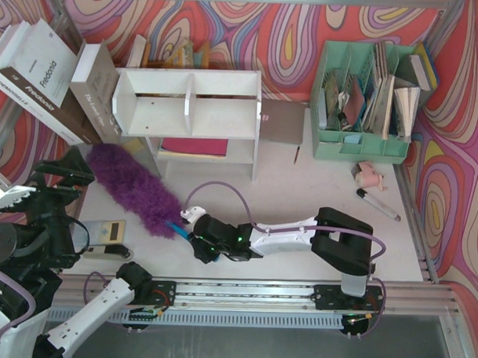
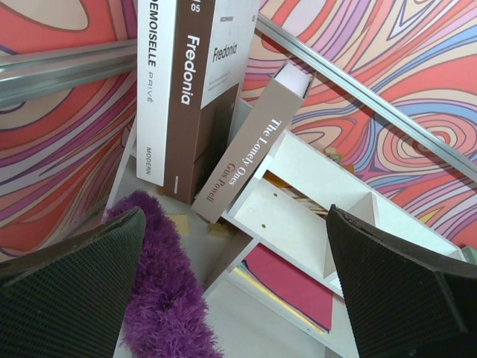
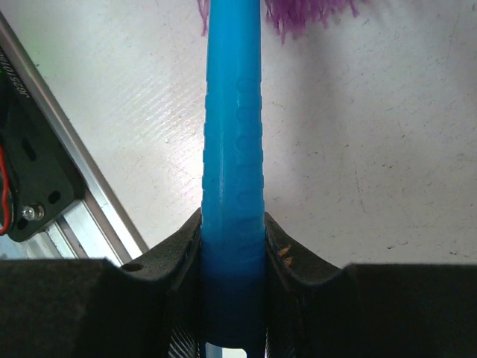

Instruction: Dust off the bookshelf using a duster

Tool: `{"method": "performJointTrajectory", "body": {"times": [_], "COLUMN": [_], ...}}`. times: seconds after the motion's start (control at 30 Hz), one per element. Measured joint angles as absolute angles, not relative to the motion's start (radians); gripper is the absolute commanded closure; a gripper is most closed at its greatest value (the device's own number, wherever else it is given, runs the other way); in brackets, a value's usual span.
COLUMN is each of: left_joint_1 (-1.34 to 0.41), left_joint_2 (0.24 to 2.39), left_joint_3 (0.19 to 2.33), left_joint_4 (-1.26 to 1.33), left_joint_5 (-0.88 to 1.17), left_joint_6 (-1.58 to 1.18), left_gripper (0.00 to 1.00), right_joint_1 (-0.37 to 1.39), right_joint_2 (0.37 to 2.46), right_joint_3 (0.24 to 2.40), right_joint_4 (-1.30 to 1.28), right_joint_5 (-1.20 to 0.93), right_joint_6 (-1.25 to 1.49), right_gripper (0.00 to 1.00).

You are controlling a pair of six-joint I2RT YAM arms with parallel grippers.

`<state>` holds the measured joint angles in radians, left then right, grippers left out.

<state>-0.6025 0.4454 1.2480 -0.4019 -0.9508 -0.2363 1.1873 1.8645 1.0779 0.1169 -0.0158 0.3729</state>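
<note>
At the near table [image 1: 301,193] edge, the right gripper [image 1: 187,224] pinches the duster [image 1: 135,183] by its blue handle. Left gripper [image 2: 238,283] is spread wide. Purple head ends just before the bookshelf [image 1: 190,107], left end.

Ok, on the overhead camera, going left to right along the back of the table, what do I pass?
Fredonia book → The Lonely Ones book → bookshelf → flat brown board → green file organizer.

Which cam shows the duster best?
Top external: the whole duster, purple head through blue handle, held by the right gripper. Left wrist catches only part of the head; right wrist only the clamped handle and a bit of purple fringe.
</note>
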Motion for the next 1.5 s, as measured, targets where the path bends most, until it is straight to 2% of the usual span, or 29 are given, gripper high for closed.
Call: {"method": "performJointTrajectory", "body": {"times": [0.23, 0.6, 0.9, 1.13, 1.5], "left_joint_1": [-0.603, -0.603, -0.603, -0.603, -0.603], "left_joint_2": [0.445, 0.445, 0.45, 0.45, 0.468], "left_joint_3": [1.245, 1.228, 1.222, 1.222, 1.222], "left_joint_4": [-0.402, -0.402, -0.404, -0.404, -0.402], "left_joint_5": [-0.951, -0.951, -0.951, -0.952, -0.952], "left_joint_6": [-0.236, -0.247, -0.251, -0.251, -0.25], "left_gripper": [0.02, 0.02, 0.02, 0.01, 0.01], "right_joint_1": [1.187, 1.206, 1.223, 1.223, 1.223], "right_joint_2": [1.856, 1.64, 1.618, 1.598, 1.294], "right_joint_3": [1.064, 0.959, 0.912, 0.896, 0.935], "right_joint_4": [0.13, 0.203, 0.207, 0.124, -0.197], "right_joint_5": [0.003, 0.063, 0.097, 0.096, 0.069], "right_joint_6": [0.405, 0.495, 0.496, 0.458, 0.363], "right_gripper": [1.0, 1.0, 1.0, 1.0, 1.0]}}
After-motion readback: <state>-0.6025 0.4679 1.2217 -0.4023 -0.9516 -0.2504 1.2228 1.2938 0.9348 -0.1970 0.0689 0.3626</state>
